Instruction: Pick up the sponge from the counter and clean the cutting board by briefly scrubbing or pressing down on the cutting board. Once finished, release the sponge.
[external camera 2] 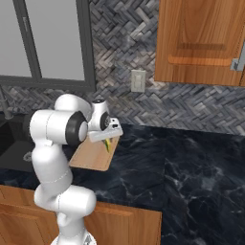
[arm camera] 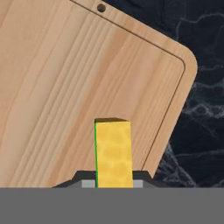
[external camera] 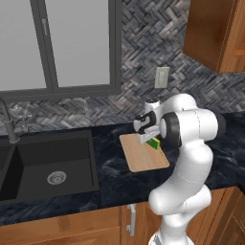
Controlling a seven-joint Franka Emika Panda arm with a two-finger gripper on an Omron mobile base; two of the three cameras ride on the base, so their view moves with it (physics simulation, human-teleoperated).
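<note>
Gripper (arm camera: pixel 113 183) clamps the sponge (arm camera: pixel 113 151) above the cutting board (arm camera: pixel 78 87); pressing near its edge risks sliding onto the counter (arm camera: pixel 201 113).

No lettering in my kitchen

I find no readable text, label, brand, number or sign on any surface before me.

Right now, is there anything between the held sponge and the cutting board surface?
Nothing visible. The tool is shut on the sponge, and the hand view shows bare cutting board beyond it.
</note>
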